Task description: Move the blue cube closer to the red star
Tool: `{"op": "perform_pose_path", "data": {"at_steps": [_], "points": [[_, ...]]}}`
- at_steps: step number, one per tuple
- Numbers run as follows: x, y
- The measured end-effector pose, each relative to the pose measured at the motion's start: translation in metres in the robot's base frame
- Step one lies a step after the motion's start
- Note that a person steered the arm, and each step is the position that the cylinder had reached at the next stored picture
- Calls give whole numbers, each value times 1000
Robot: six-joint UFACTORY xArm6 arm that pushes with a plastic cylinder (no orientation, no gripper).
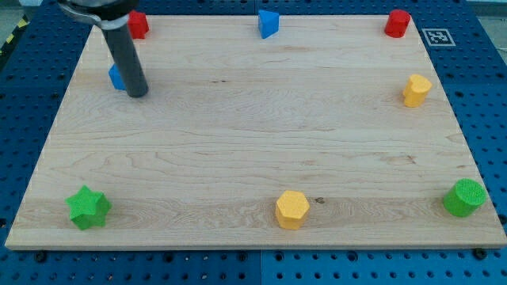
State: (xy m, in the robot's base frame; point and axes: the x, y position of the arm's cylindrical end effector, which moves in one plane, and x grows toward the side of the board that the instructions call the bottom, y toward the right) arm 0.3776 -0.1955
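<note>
The blue cube (pixel 116 77) lies near the view's top left, mostly hidden behind the dark rod. My tip (pixel 137 94) rests on the board just right of and below the cube, touching or nearly touching it. A red block (pixel 139 24), partly hidden by the rod's upper part, sits at the top left corner above the cube; its shape cannot be made out.
The wooden board (pixel 253 142) also holds a blue triangular block (pixel 268 23) at top centre, a red cylinder (pixel 397 23) at top right, a yellow block (pixel 416 89) at right, a green cylinder (pixel 464 197) at bottom right, a yellow hexagon (pixel 291 209) at bottom centre, and a green star (pixel 88 207) at bottom left.
</note>
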Motion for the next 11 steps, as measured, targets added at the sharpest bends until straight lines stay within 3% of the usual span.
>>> {"op": "perform_pose_path", "data": {"at_steps": [2, 4, 5, 8, 11], "points": [[-8, 1], [14, -37], [-14, -37], [-26, -10], [-81, -9]]}}
